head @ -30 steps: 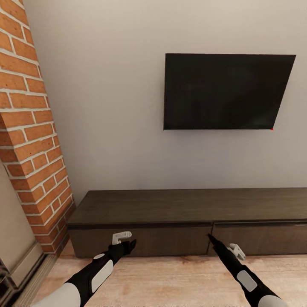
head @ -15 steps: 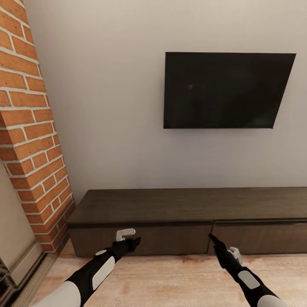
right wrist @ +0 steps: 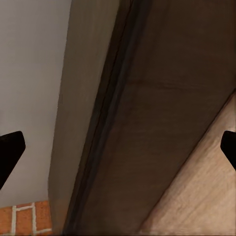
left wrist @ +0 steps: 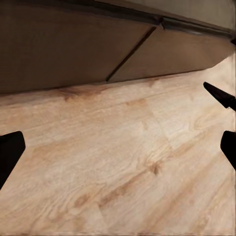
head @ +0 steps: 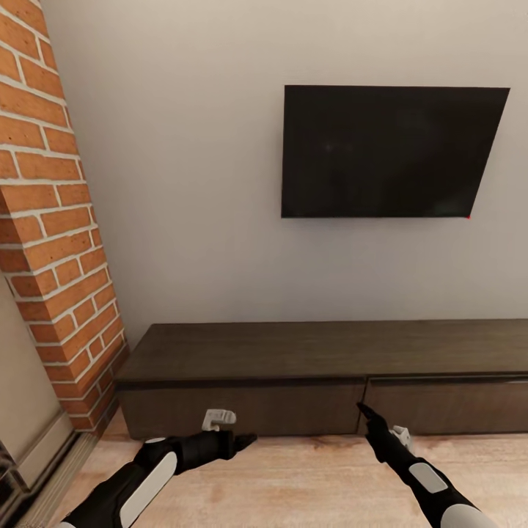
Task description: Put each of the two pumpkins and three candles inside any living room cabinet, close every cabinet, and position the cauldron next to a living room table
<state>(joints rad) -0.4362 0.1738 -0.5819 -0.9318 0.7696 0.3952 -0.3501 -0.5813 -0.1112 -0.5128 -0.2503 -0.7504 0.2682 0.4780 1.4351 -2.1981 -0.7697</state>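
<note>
Well, one cabinet [head: 323,381] (two drawer fronts, both closed) faces two grippers.

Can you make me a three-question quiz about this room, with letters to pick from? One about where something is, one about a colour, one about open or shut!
1. Where is the TV?
A. on the wall above the cabinet
B. on the floor
C. on the brick column

2. What colour is the cabinet?
A. white
B. dark brown
C. red

3. How are the cabinet's drawers?
A. pulled out
B. missing
C. shut

Answers: 1 A, it hangs on the pale wall over the cabinet. 2 B, top and fronts are dark brown wood. 3 C, both fronts sit flush, no inside showing.
</note>
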